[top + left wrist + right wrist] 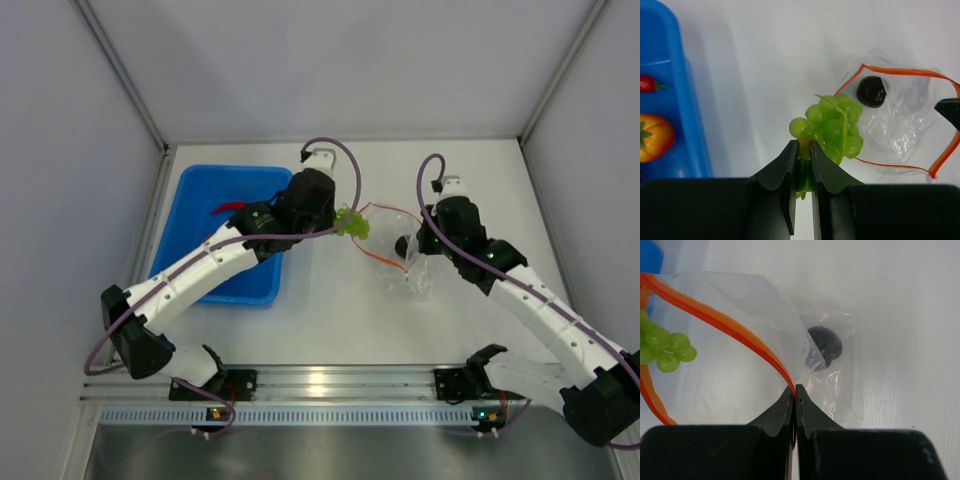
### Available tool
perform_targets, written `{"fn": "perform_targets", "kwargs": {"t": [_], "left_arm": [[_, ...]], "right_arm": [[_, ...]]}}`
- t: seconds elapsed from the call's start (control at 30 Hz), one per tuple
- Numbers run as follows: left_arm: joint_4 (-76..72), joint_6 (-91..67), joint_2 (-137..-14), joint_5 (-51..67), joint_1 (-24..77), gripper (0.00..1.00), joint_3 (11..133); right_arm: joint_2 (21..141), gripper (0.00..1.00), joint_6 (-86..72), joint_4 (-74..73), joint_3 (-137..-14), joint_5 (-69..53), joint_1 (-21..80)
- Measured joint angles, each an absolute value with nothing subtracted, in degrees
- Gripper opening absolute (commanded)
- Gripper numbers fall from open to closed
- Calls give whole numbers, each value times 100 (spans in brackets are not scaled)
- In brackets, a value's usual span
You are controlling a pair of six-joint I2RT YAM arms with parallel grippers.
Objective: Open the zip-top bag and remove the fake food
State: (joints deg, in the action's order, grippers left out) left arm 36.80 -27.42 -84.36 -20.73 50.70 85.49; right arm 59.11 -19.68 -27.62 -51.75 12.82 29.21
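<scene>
We noted the clear, crinkly zip-top bag (pixel 395 272) lying on the table (pixel 330 320) right of the blue tray (pixel 215 185), its orange-red zip strip (pixel 715 315) pinched tight by the right gripper (pixel 794 388), a dark round piece (pixel 825 344) inside, the left gripper (pixel 801 146) clamping a green grape cluster (pixel 832 125) at its mouth.

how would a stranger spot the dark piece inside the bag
Right of the blue tray lies a clear zip-top bag with an orange-red strip. Inside sits one small round black piece, the only dark thing there, unlike the green bunch at its mouth.
</scene>
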Motion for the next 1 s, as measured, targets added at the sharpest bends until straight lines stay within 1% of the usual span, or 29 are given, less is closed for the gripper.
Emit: {"fn": "perform_targets", "kwargs": {"t": [0.2, 0.37, 0.53, 0.93, 0.97, 1.0], "left_arm": [[3776, -2707, -7852, -2069, 4410, 0, 8374], [3782, -2663, -7557, -2071, 4141, 0, 8374], [3833, -2567, -7537, -2132, 3795, 0, 8331], [3927, -2432, -7712, -2169, 2373, 0, 7942], [3927, -2432, -7762, -2169, 2298, 1, 7937], [3927, -2432, -7828, -2163, 2233, 10, 7937]], "right_arm": [[5911, 0, -1968, -2768, -5175, 1284, 2895], [5911, 0, -1966, -2770, -5175, 1282, 2893], [5911, 0, -1959, -2775, -5175, 1282, 2871], [5782, 0, -1953, -2880, -5175, 1278, 2825], [5782, 0, -1953, -2880, -5175, 1275, 2825], [5780, 0, -1953, -2880, -5175, 1275, 2825]]}}
